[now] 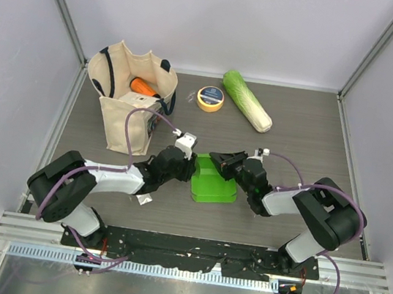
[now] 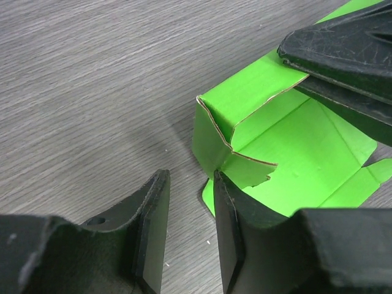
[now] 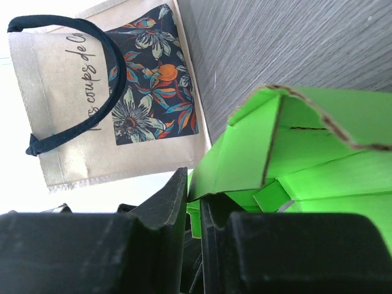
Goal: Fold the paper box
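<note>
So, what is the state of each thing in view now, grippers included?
paper box: partly folded, top open.
left gripper: open, empty, at the box corner.
right gripper: jaws narrow around a box flap; grip unclear.
tote bag: upright, open.
tape roll: lying flat.
cabbage: lying on its side.

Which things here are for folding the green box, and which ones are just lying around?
For the job:
paper box
left gripper
right gripper

Just lying about:
tote bag
tape roll
cabbage
</note>
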{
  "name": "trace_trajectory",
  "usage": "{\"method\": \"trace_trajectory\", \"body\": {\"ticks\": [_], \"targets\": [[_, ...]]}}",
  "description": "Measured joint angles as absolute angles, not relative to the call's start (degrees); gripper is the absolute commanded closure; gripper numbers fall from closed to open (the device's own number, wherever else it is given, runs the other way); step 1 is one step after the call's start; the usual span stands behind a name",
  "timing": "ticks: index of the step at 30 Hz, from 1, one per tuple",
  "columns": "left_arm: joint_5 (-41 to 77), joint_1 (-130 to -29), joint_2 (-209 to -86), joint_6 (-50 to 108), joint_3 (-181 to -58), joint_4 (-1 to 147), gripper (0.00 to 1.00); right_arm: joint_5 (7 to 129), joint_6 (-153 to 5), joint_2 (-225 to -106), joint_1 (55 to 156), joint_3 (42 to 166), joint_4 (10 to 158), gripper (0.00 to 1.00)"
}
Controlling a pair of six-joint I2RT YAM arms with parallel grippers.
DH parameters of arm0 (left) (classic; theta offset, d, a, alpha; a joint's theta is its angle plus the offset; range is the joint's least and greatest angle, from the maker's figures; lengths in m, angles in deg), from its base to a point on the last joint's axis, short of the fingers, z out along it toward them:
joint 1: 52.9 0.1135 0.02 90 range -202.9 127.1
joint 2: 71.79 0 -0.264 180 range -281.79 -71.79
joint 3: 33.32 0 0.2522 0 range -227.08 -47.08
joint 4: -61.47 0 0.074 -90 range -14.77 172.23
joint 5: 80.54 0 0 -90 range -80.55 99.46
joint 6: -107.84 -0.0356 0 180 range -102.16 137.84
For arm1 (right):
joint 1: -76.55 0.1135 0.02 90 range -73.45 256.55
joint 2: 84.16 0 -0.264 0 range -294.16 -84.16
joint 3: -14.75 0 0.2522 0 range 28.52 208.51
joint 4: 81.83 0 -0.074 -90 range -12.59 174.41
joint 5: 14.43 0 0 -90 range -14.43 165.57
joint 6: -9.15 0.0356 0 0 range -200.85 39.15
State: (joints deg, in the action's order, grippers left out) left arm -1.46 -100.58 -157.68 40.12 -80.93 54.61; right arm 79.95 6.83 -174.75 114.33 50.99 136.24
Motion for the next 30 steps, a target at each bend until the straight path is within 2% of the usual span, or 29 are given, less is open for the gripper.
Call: {"method": "trace_trajectory", "body": {"ticks": [1, 2, 3, 23, 30], "targets": [[-1.5, -100.6, -157.7, 40.1, -80.8, 54.4, 0.62, 79.9, 6.7, -174.7, 114.3, 51.0, 136.1, 0.87], [-1.5, -100.6, -157.7, 40.1, -80.6, 54.2, 0.62, 79.9, 6.6, -174.7, 114.3, 51.0, 136.1, 0.97], [-1.4, -100.6, -157.7, 40.1, -80.5, 54.2, 0.62, 79.9, 6.6, -174.7, 114.3, 50.9, 136.3, 0.98], [0.5, -100.6, -157.5, 40.0, -79.0, 51.4, 0.64, 78.9, 3.2, -186.5, 114.4, 45.2, 160.9, 0.98], [0.2, -101.6, -157.9, 39.7, -78.8, 50.4, 0.57, 79.1, 3.7, -188.9, 114.4, 44.1, 164.5, 0.98]]}}
